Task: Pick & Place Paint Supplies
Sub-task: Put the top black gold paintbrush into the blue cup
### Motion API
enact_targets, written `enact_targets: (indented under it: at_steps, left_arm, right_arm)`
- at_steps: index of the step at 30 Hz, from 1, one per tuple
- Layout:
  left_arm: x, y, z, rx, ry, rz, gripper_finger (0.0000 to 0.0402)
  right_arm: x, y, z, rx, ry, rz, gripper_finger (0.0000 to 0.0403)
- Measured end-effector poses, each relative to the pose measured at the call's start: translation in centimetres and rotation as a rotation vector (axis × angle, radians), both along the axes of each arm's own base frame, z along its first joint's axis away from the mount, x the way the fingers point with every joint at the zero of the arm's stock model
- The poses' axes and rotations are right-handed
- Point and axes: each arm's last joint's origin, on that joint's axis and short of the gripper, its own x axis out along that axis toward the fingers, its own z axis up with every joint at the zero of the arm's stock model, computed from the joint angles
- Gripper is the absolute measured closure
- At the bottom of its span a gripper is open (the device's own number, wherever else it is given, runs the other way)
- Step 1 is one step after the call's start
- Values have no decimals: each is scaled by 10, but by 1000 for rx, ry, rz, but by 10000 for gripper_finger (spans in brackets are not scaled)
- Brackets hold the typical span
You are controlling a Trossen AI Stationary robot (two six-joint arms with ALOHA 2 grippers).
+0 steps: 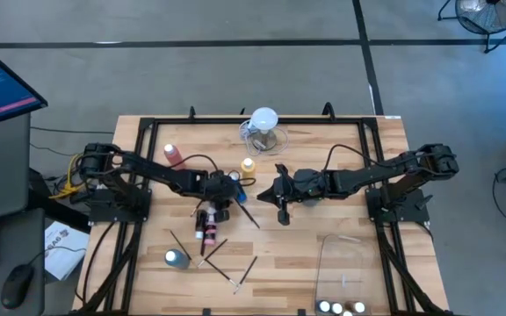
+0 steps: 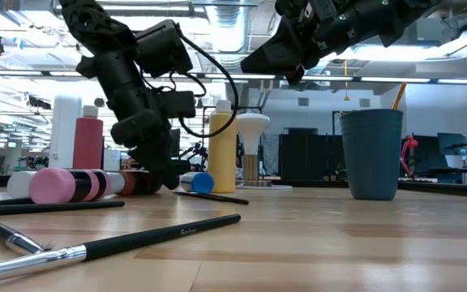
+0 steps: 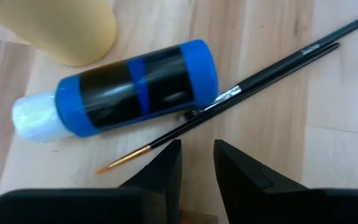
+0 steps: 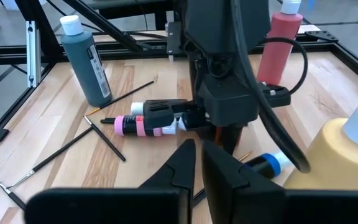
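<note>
I am hovering my left gripper (image 3: 197, 163), fingers narrowly parted and apparently empty, just beside the paintbrush (image 3: 241, 92), whose long axis is running diagonally across them.

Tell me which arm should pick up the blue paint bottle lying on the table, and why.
Left. The left gripper is down at table level, its fingers nearly together, right beside the lying blue white-capped paint bottle and the thin dark paintbrush against it. The right gripper hangs raised above the table, shut.
</note>
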Motion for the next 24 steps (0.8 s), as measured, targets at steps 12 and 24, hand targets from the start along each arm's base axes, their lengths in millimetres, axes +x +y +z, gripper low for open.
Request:
enact_targets:
  at_steps: [12, 24]
  left_arm:
    - [0, 3, 0, 113, 22, -138, 318]
    - [-2, 34, 1, 62, 13, -79, 318]
  right_arm:
    - [0, 0, 0, 0, 0, 0, 381]
    - [0, 0, 0, 0, 0, 0, 381]
